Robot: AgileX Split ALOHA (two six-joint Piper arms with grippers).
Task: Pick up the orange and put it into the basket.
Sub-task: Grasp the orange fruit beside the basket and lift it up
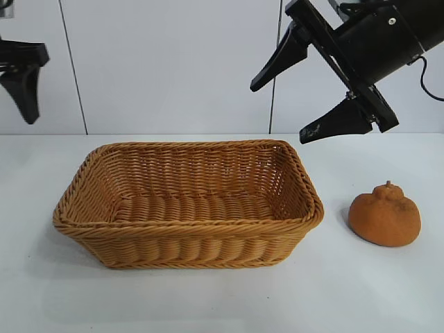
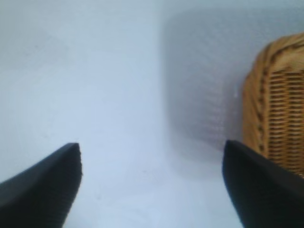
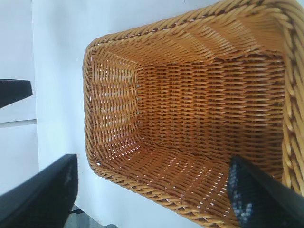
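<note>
My left gripper [image 1: 24, 87] hangs spread at nine o'clock, holding nothing. The basket [image 1: 187, 250] sits centre and has nothing in it. My right gripper [image 1: 305, 100] hovers spread at one o'clock; the orange [image 1: 385, 218] lies at four o'clock, beside the basket. A lopsided squeeze may roll it away.

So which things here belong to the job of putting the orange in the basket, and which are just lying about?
Part of the job:
- orange, on the table right of the basket
- basket, nothing in it
- right hand, open, above the basket's right end

Just there:
- white table
- left hand, open, raised at far left
</note>
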